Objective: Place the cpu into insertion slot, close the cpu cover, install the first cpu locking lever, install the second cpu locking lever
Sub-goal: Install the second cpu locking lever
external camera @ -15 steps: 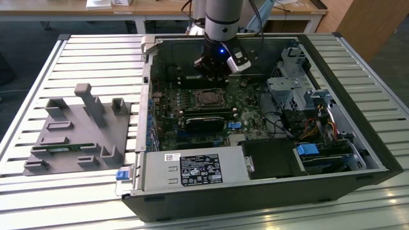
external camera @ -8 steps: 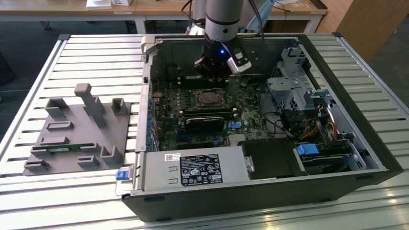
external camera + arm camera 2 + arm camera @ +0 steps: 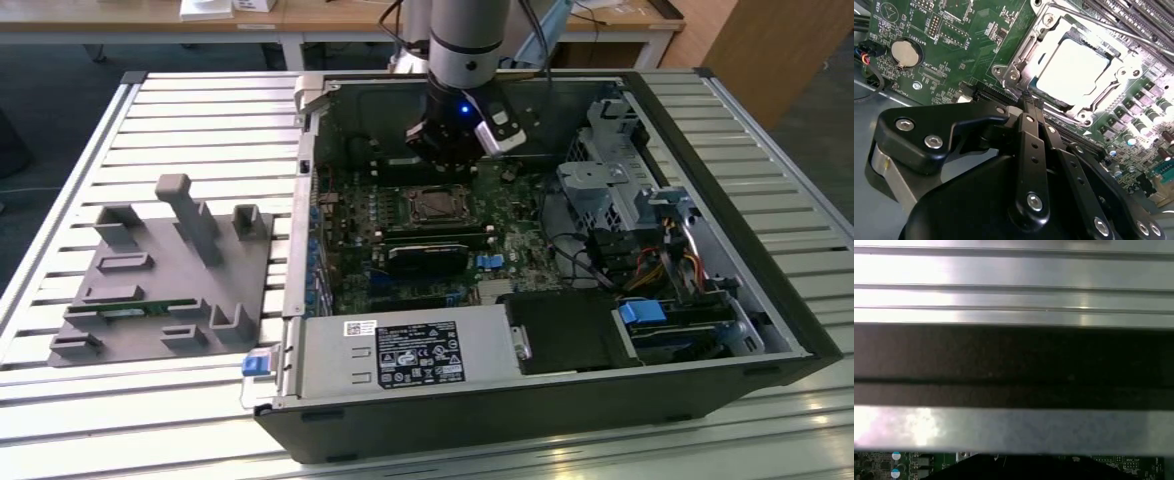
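The cpu [image 3: 1071, 70], a flat silver square, lies in the insertion slot [image 3: 434, 207] on the green board inside the open computer case. The cpu cover [image 3: 1026, 52], a silver metal frame, lies down around the chip, whose top shows through the cover's window. A thin metal lever rod [image 3: 1104, 27] runs along the socket's far side. My gripper [image 3: 1029, 102] is shut, its black fingertips together just off one corner of the socket, with nothing seen between them. In the exterior view the gripper [image 3: 445, 172] hangs just behind the socket.
A black card [image 3: 427, 262] stands just in front of the socket, and memory slots [image 3: 1134, 10] run beside it. A coin battery [image 3: 905, 53] sits on the board. The drive cage [image 3: 601, 190] and case walls [image 3: 1014, 365] close in. A grey fixture [image 3: 160, 270] lies at the exterior view's left.
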`<state>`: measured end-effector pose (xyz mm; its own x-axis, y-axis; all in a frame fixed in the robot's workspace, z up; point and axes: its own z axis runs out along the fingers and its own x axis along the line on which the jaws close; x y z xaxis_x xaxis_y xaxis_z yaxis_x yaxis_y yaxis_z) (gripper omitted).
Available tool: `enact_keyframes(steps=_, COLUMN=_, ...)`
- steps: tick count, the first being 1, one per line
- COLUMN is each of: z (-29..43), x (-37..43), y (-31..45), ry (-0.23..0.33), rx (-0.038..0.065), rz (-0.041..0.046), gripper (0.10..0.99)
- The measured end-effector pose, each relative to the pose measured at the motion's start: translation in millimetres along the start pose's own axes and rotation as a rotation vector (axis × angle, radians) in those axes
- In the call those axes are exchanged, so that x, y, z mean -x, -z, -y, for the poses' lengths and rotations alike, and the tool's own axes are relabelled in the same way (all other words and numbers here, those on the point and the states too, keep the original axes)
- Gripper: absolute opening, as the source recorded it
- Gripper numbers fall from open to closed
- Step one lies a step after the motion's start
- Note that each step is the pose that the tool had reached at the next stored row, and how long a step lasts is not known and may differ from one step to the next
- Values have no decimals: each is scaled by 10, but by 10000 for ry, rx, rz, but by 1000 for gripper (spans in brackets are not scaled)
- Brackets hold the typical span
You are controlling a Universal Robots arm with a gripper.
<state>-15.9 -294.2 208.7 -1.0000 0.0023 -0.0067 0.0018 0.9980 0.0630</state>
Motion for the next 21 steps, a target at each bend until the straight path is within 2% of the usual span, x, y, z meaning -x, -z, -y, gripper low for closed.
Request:
enact_keyframes(steps=9, z=68, x=1, y=4, ry=-1, rx=0, rz=0, gripper=106)
enact_keyframes(steps=17, z=233, x=2, y=9, ry=0, rx=0, rz=0, gripper=106)
enact_keyframes(steps=21, z=245, x=1, y=26, ry=-2, rx=-1, rz=0, gripper=106)
